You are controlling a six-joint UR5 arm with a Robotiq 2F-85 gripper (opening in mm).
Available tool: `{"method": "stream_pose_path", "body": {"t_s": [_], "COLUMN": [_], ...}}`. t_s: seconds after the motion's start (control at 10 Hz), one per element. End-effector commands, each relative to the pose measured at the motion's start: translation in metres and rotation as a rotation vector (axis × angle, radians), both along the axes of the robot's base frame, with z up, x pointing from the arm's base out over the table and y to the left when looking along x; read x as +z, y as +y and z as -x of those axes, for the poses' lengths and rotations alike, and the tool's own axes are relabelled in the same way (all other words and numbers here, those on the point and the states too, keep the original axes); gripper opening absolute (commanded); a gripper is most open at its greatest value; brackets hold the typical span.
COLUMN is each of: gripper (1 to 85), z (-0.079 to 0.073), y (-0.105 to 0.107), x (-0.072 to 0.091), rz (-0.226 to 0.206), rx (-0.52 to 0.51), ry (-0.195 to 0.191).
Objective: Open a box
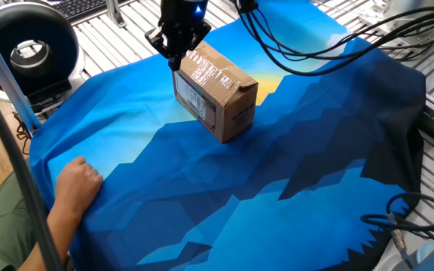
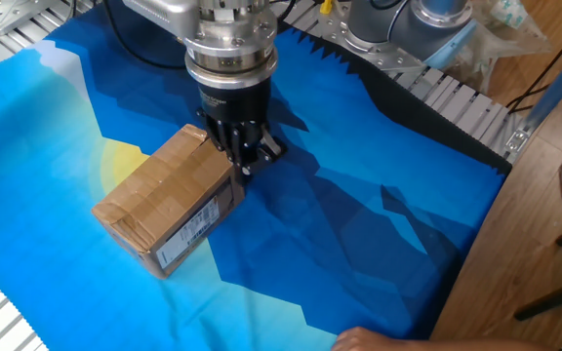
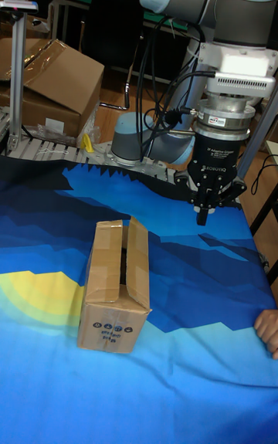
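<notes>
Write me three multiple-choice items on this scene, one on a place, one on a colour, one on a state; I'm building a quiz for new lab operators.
1. Where is the tool relative to the box?
A. Off to one side of the box, higher than its top
B. Far off at the cloth's corner
C. Inside the box

2. What colour is the cloth under the box?
A. Plain red
B. Mainly blue, with a yellow patch
C. Green

3. What state are the box's top flaps in?
A. Torn off
B. Folded wide open
C. Folded down, with a dark seam between them

Answers:
1. A, since the tall fixed view shows the fingers up and clear of the box's side.
2. B, as blue shades cover the table, with yellow beside the box.
3. C, because the tall fixed view shows both flaps lying flat along the seam.
</notes>
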State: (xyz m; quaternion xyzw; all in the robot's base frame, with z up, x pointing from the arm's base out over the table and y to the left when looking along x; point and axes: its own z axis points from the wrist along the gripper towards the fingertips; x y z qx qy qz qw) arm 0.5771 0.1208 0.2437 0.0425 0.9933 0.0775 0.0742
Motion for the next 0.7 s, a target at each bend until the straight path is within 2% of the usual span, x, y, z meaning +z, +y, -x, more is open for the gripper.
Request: {"method": "stream_pose_path", "body": {"t_s": [0.0, 0.2, 0.3, 0.4, 0.5, 0.6], "gripper": [1.3, 1.3, 1.3, 1.3, 1.3, 1.3], "z": [-0.002, -0.004, -0.009, -0.013, -0.006, -0.005], "y": [0.002, -0.005, -0.013, -0.020, -0.020, -0.034], "x": [0.002, 0.001, 0.001, 0.001, 0.000, 0.000], "rz": [-0.014, 0.006, 0.036, 0.068, 0.077, 0.093], "rx": [-0.014, -0.058, -0.073, -0.044, 0.008, 0.054], "ry": [0.000, -0.004, -0.023, -0.041, -0.021, 0.000]}}
